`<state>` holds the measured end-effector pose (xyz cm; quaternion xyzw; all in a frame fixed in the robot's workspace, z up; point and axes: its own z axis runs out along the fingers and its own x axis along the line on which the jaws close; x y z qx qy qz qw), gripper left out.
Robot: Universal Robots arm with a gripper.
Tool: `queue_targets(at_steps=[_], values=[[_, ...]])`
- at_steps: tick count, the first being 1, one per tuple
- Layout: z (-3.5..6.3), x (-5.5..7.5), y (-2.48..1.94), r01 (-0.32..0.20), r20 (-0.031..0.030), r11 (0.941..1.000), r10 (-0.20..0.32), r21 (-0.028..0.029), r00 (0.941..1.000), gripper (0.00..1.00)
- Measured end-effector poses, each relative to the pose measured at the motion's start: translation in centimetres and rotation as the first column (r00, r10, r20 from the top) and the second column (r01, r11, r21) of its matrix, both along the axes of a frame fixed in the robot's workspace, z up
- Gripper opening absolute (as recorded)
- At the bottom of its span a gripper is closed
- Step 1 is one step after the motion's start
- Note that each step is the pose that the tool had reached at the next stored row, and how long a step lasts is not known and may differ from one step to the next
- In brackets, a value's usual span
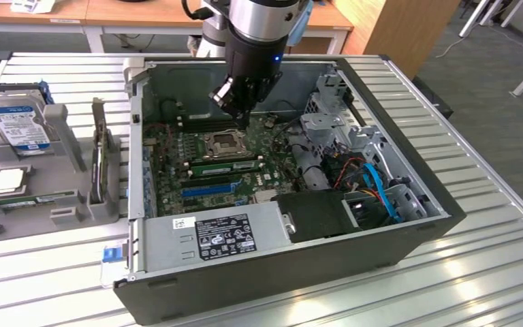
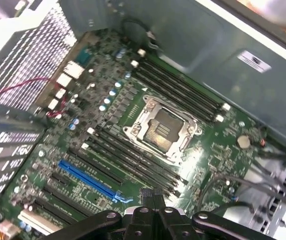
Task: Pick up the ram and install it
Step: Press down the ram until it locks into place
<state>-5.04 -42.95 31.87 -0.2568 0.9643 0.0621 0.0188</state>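
Ram (image 1: 30, 199): a long, narrow green stick lying flat along the front edge of the grey parts tray (image 1: 66, 212), outside the computer case, at the exterior view's left. On the same tray a square silver processor chip (image 1: 5, 180) lies just behind the ram, a hard drive (image 1: 16, 126) with a blue-and-white label stands upright further back, and a dark card (image 1: 105, 160) stands on edge beside the case wall.

Gripper (image 1: 229, 103): hanging from the arm over the open computer case (image 1: 398, 235), above the motherboard (image 1: 175, 153), close to the empty processor socket (image 1: 225, 143). Its fingers are pressed together, and no green stick can be made out between them. The ram is well apart from the fingers, with the case wall between the two.

In the wrist view the gripper (image 2: 153, 199) looks down on the motherboard (image 2: 102, 115): the processor socket (image 2: 162, 129) lies between two banks of black memory slots (image 2: 132, 160), and a blue expansion slot (image 2: 90, 181) runs alongside the nearer bank.
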Motion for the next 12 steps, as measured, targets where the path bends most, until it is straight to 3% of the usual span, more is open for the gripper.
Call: queue_targets(at_steps=[6, 12], values=[[-0.02, 0.0, 0.0, 0.093, -0.0007, 0.9956, -0.093, 0.0, 0.9956, 0.1], [-0.03, 0.0, -0.01, 0.173, -0.0062, 0.9849, -0.173, -0.0009, 0.9849, 0.1]])
